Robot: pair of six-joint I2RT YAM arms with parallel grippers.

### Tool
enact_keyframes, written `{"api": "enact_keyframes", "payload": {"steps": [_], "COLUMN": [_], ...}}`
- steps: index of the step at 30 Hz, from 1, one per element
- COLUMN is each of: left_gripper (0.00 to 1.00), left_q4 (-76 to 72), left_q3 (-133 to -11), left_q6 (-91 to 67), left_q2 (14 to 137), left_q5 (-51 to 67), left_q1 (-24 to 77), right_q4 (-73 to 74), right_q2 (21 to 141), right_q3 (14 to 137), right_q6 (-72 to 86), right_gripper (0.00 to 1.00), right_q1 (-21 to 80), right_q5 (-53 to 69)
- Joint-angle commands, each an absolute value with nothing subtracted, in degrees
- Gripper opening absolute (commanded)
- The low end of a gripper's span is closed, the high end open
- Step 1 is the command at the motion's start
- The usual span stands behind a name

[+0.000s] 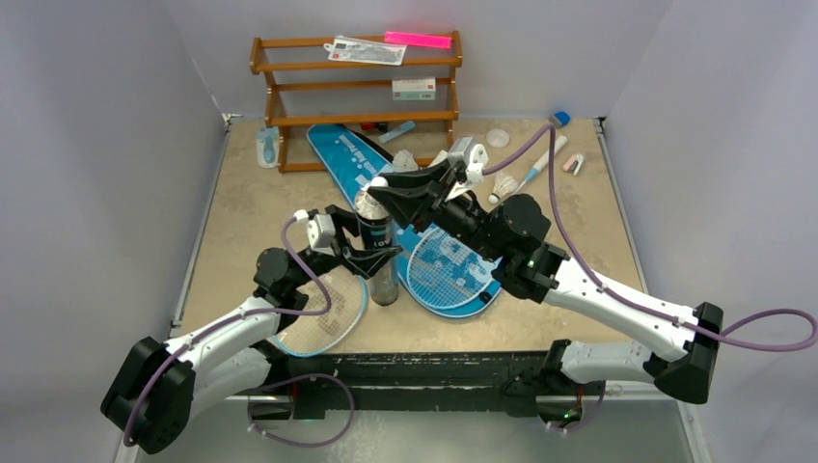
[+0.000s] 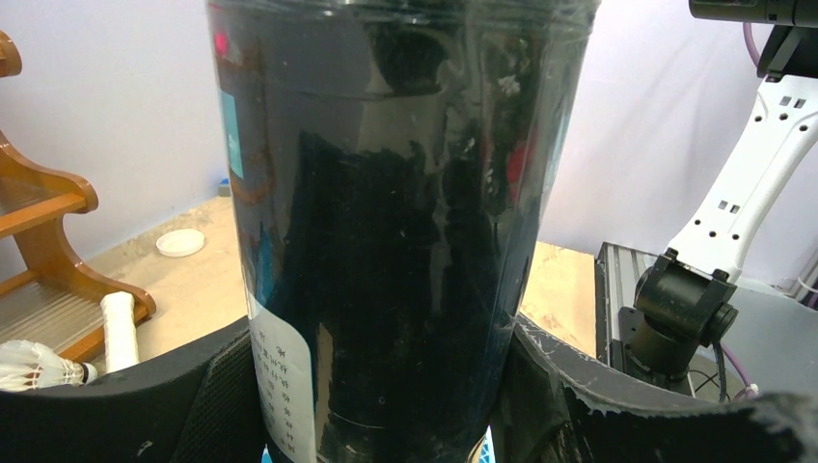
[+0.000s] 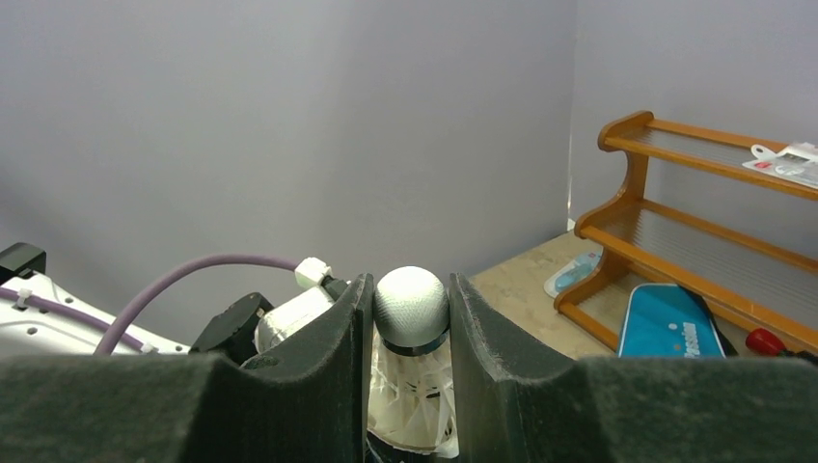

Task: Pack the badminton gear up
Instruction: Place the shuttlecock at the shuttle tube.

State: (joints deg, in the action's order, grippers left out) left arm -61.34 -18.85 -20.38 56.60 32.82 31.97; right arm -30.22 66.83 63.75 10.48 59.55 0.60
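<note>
Shuttlecock (image 3: 410, 304) sits pinched by its rounded white cork between the foam pads of the right gripper (image 1: 384, 196), cork up and feathers pointing down. The jaws are closed on the cork from both sides. In the top view it hangs right at the top end of the black tube (image 2: 386, 241). Whether the feathers have entered the mouth cannot be told.

The tube stands upright near the middle of the table (image 1: 251, 203), clasped around its body by the left gripper (image 1: 371, 255), whose fingers press on opposite sides (the wrist view shows dark plastic filling the whole gap between them).

One light-blue racket (image 1: 323, 313) lies at 7 o'clock from the tube, partly under the left arm. The second racket (image 1: 446, 270) lies at 4 o'clock, its head resting on the blue bag (image 1: 342, 154), which runs from there up toward 12 o'clock. Two loose shuttlecocks lie on the table, one (image 1: 405, 159) at 1 o'clock beside the bag, the other (image 1: 504, 183) at 2 o'clock.

The wooden rack (image 1: 357, 96) stands against the back wall at 12 o'clock, with the pale-blue bottle (image 1: 267, 147) just beside its left foot.
</note>
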Motion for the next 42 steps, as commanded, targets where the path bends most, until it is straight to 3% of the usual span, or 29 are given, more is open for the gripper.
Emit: {"api": "enact_keyframes", "payload": {"steps": [1,4,10,14,25,42], "left_gripper": [0.46,0.45,0.45,0.46,0.45,0.49], "left_q4": [-55.4,-55.4,-54.9,-54.8,-54.3,-55.3], "left_q3": [-19.6,-19.7,-19.6,-19.7,-17.6,-18.0], "left_q6": [-21.8,-21.8,-21.6,-21.7,-24.7,-11.1], "left_q2": [57.5,57.5,57.1,57.0,53.9,56.9], "left_q5": [33.6,33.6,33.7,33.5,21.0,-3.8], "left_q1": [32.2,32.2,32.3,32.2,33.9,54.8], "right_q4": [-26.1,-26.7,-24.8,-22.9,-15.1,-11.5], "right_q2": [65.8,65.2,64.8,64.5,58.9,54.1], "right_q3": [65.1,65.2,68.0,69.6,66.0,54.9], "right_q6": [11.8,11.0,9.8,9.6,9.3,9.4], "right_gripper": [0.24,0.54,0.84,0.98,0.99,0.99], "right_q1": [60.1,60.1,60.1,60.1,60.1,60.1], "right_q5": [1.7,1.7,1.0,0.2,-3.6,-3.1]}}
